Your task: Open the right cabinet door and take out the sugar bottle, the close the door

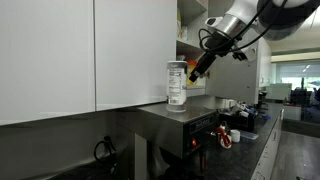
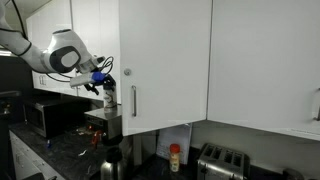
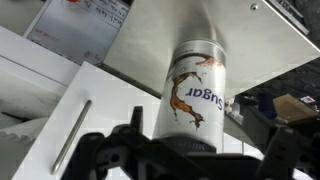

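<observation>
— So, where is the sugar bottle (image 1: 177,84) standing?
— It is standing upright on a grey metal surface (image 1: 150,112), outside the cabinet, just past the edge of the white doors. In the wrist view its label is showing the word "Sugar".
— And what is it holding?
— In an exterior view its body is looking pale and whitish, and a cap is sitting on top. How full it is, I cannot tell.
— What is the tool (image 3: 200,150) doing?
— Its fingers (image 3: 290,150) are spreading wide on either side of the bottle, with a gap showing on each side. In an exterior view the tool (image 1: 204,64) is hovering just beside the bottle's upper part.
— And the right door (image 2: 165,70)?
— It is standing at an angle to its neighbour, with its handle (image 2: 134,100) near its left edge, so it is looking open.
— Any other containers?
— A yellow bottle (image 2: 175,157) with a red cap is sitting below the cabinets, well apart from the sugar. Its contents are not showing.
</observation>
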